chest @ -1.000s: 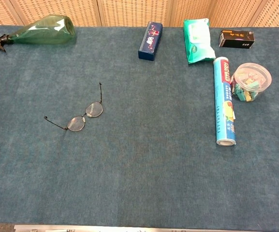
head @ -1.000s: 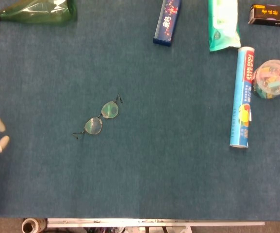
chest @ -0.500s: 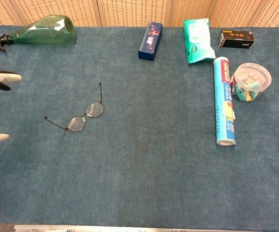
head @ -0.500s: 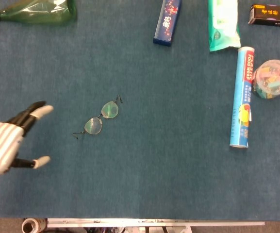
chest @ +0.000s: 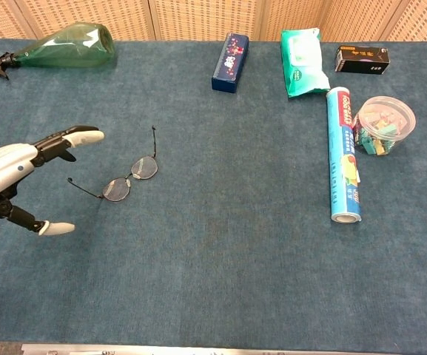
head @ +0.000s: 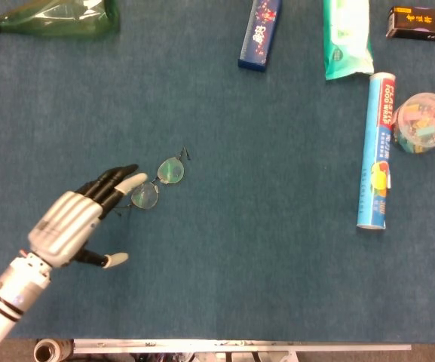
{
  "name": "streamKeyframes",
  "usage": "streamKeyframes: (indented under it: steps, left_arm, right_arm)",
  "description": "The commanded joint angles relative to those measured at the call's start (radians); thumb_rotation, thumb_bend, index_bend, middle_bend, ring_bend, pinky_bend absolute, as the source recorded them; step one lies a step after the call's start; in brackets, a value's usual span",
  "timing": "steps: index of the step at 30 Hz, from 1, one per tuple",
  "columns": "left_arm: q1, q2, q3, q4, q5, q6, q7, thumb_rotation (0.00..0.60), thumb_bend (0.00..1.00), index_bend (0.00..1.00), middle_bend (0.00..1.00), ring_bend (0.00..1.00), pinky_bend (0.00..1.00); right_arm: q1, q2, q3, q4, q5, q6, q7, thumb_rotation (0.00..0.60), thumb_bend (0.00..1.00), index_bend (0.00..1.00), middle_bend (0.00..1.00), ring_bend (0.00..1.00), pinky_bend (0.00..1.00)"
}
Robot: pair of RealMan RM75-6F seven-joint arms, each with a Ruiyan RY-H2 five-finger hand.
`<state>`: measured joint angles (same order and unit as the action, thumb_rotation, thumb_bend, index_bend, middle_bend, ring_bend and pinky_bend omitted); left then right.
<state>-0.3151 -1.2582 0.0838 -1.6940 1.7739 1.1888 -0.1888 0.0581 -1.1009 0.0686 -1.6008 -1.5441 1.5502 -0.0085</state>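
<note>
Left hand (head: 70, 224) open wide above the blue cloth-covered table (head: 262, 249), fingers (head: 130, 181) stretched toward the spectacles (head: 157, 183), thumb splayed well apart to the near side, nothing held. In the head view, fingertips overlapping the nearer lens rim; in the chest view, left hand (chest: 9, 174) seen just left of the spectacles (chest: 128, 177), raised off the cloth; contact not determinable. Spectacles lying flat, lenses up, temples unfolded, left of the table's middle, set diagonally. Right hand outside both views.

Along the far edge, left to right: green spray bottle (head: 59, 16) on its side at the far-left corner, black nozzle pointing left; dark blue box (head: 260, 34) lying lengthwise; green wipes pack (head: 345, 38) beside it; small black box (head: 418, 22) at the far right. On the right side, roll of food wrap (head: 375, 151) lying lengthwise, far end just below the wipes pack; round clear tub (head: 424, 122) of coloured clips touching or just beside the roll on its right. Same items in the chest view: spray bottle (chest: 69, 46), blue box (chest: 230, 62), wipes pack (chest: 304, 62), black box (chest: 362, 58), roll (chest: 343, 154), tub (chest: 383, 124)
</note>
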Motion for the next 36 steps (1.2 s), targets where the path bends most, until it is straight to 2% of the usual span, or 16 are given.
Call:
streamKeyframes:
  steps: [1,6,26,36]
  left_arm:
    - [-0.005,-0.047,-0.019,0.028,-0.012,0.019,0.020,0.600,0.04,0.00,0.00,0.00,0.19]
    - [-0.009,-0.112,-0.044,0.076,-0.033,0.049,0.027,0.600,0.04,0.00,0.00,0.00,0.17]
    - [-0.028,-0.220,-0.082,0.128,-0.224,-0.021,0.142,0.600,0.04,0.00,0.00,0.00,0.15]
    - [-0.012,-0.283,-0.119,0.184,-0.321,-0.002,0.168,0.600,0.04,0.00,0.00,0.00,0.15]
  right_arm:
    - [0.000,0.001,0.001,-0.001,0.001,0.000,0.002,0.600,0.02,0.43,0.40,0.30,0.58]
    - [-0.002,0.004,0.001,-0.002,0.002,0.001,0.005,0.600,0.02,0.43,0.40,0.30,0.58]
    - [-0.005,0.008,-0.001,-0.008,-0.002,-0.001,0.008,0.600,0.02,0.43,0.40,0.30,0.58]
    - [-0.005,0.010,-0.002,-0.009,-0.002,-0.005,0.011,0.600,0.02,0.43,0.40,0.30,0.58]
